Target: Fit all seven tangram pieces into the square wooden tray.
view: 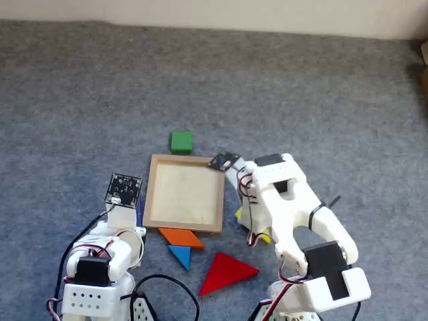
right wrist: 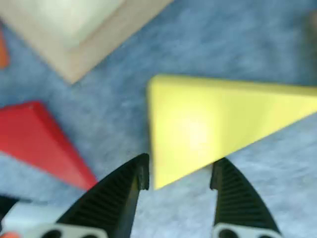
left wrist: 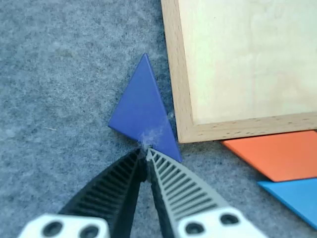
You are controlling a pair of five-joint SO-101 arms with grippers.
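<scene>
The right gripper (right wrist: 181, 171) sat open around the yellow triangle (right wrist: 213, 119), seemingly to grab it, while the left gripper (left wrist: 146, 157), closed, touched the dark blue triangle (left wrist: 142, 111).

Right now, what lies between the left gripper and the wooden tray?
A dark blue triangle, flat on the carpet, at the left gripper tips, beside the tray corner; left wrist view.

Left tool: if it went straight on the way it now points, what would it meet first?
The dark blue triangle: the shut left tool has its tips right at the triangle's near edge, possibly already touching. The wooden tray lies off to one side of that line.
</scene>
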